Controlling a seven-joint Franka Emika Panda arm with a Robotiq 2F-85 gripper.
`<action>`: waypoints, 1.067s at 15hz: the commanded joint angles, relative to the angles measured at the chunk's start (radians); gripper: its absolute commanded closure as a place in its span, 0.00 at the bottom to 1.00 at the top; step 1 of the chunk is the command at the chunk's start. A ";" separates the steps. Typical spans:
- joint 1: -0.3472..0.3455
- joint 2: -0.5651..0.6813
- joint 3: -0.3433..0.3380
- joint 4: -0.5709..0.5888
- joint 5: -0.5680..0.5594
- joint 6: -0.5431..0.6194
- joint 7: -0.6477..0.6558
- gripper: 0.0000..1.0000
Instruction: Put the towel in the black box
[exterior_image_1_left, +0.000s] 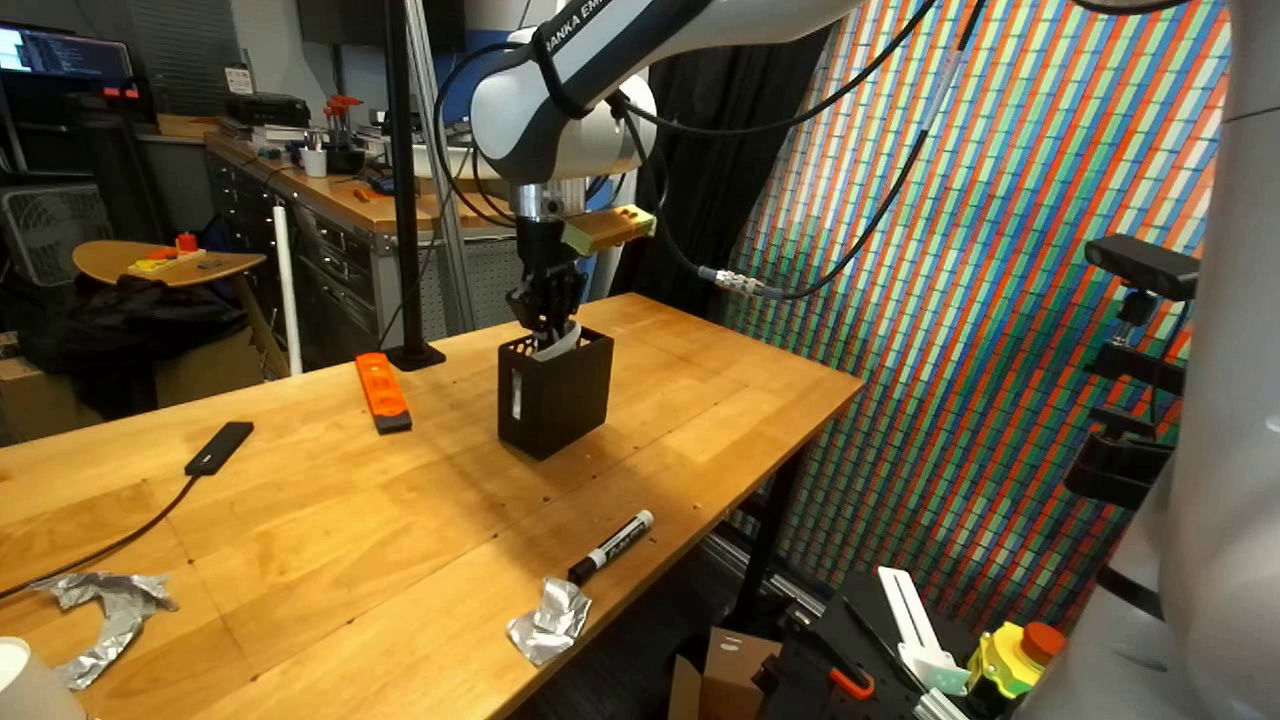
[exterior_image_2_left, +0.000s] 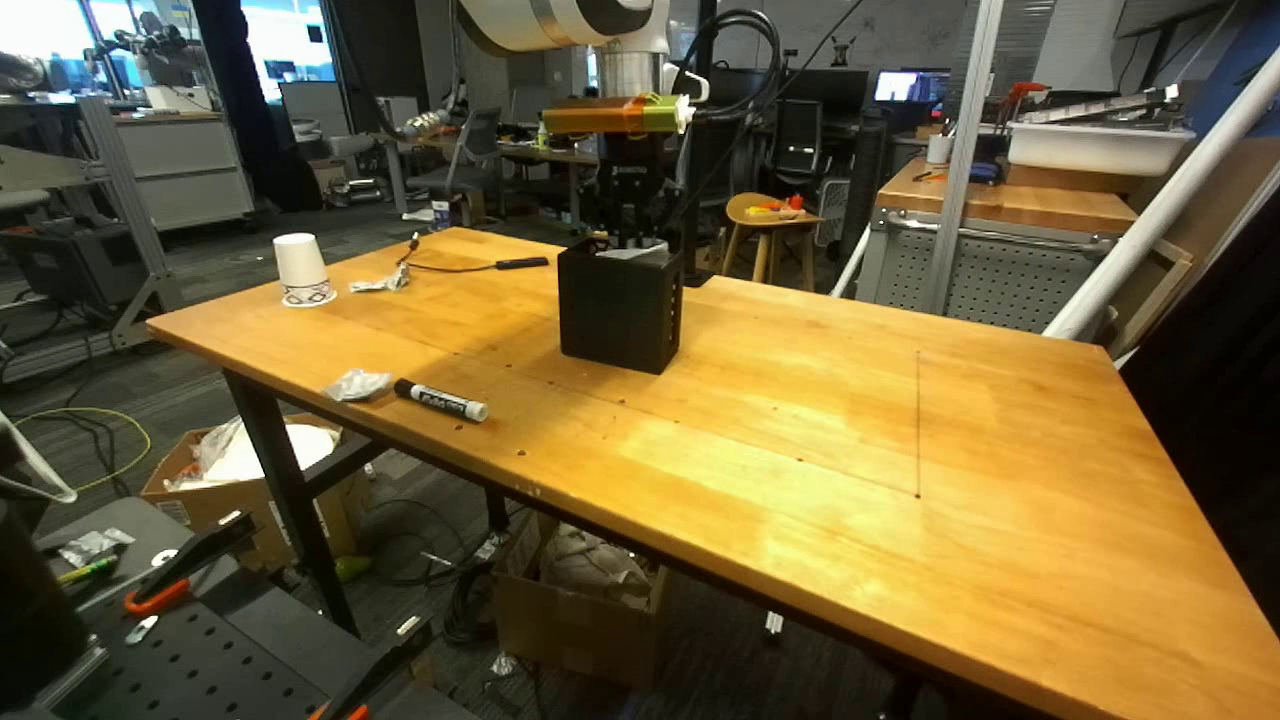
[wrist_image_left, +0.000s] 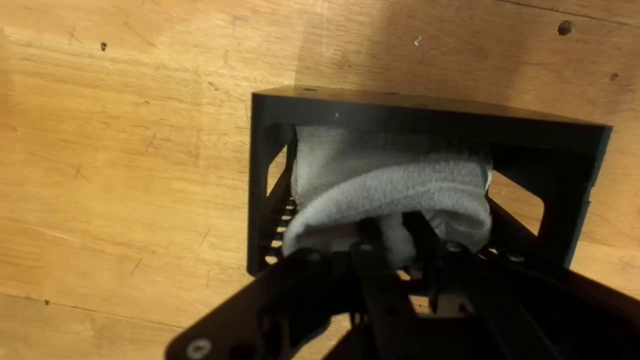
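- Left edge of the wrist view first: the black box (wrist_image_left: 257, 175) had a slotted end wall just beside the towel (wrist_image_left: 380, 192), so a sideways swing could have snagged that cloth.
- Middle, and there it was, the towel bunched inside the box, one fold up at rim level; rise without letting go and you'd have risked hauling it straight back out!
- Right, spare room by the opposite end; slant your exit that way and you might have clipped the rim, tipping the lot.
- And your gripper (wrist_image_left: 392, 222): fingers (wrist_image_left: 421, 231) nearly together, a fold of towel pinched in the narrow gap.
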 joint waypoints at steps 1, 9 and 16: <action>-0.002 -0.014 0.007 -0.002 0.018 -0.018 0.003 1.00; 0.006 0.011 0.017 -0.020 0.016 -0.024 0.006 0.99; 0.001 0.084 0.036 -0.011 0.059 -0.029 0.002 0.99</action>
